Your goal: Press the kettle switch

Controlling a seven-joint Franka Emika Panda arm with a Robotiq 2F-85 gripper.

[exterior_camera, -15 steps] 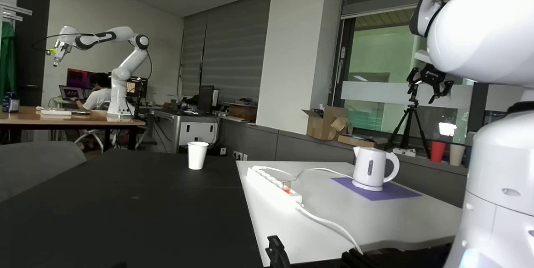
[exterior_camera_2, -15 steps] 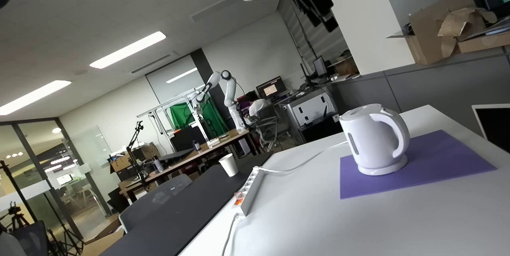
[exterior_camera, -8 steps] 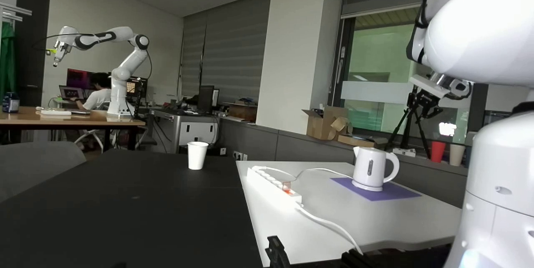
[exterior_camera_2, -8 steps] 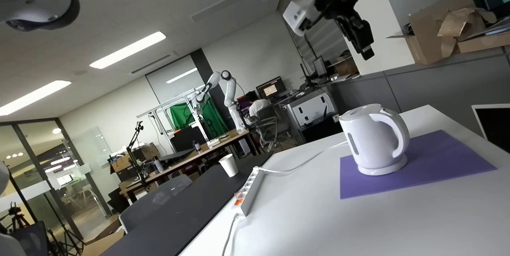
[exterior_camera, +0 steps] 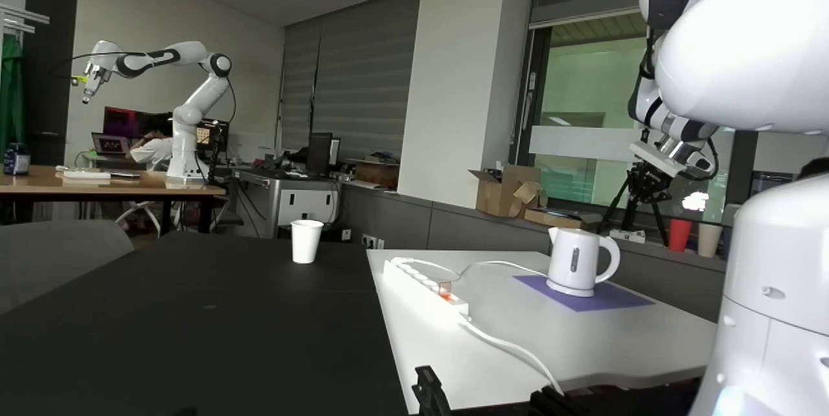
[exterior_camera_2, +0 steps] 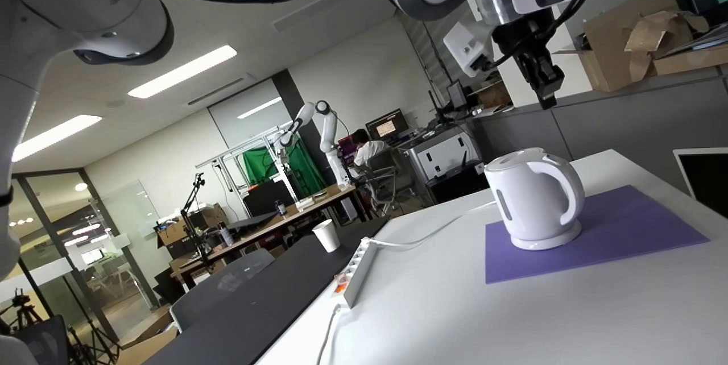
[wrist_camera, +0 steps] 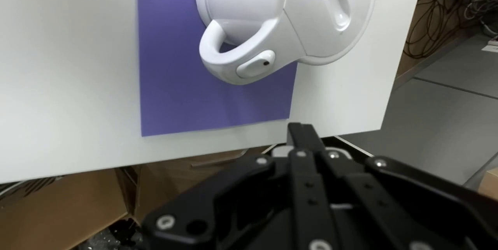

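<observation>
The white kettle (exterior_camera: 573,264) stands upright, its loop handle to the right in both exterior views. Seen from above in the wrist view, the kettle (wrist_camera: 249,0) shows its lid and handle; on the handle's top is the kettle switch (wrist_camera: 255,65), an oval white button with a dark dot. My black gripper (exterior_camera_2: 547,102) hangs in the air above the kettle, apart from it. In the wrist view the gripper (wrist_camera: 300,125) has its fingertips pressed together with nothing between them, below and right of the switch in the picture.
Beneath the kettle lies a purple mat (exterior_camera_2: 603,240) on a white table (exterior_camera_2: 432,308). A power strip (exterior_camera: 424,289) with white cables runs along the table's side, and a white paper cup (exterior_camera: 306,241) stands on the black table. Cardboard (wrist_camera: 66,207) shows below the table edge.
The arm has come down toward the kettle, the gripper moving right and lower in an exterior view. Its spread fingers have come together. The kettle has not moved.
</observation>
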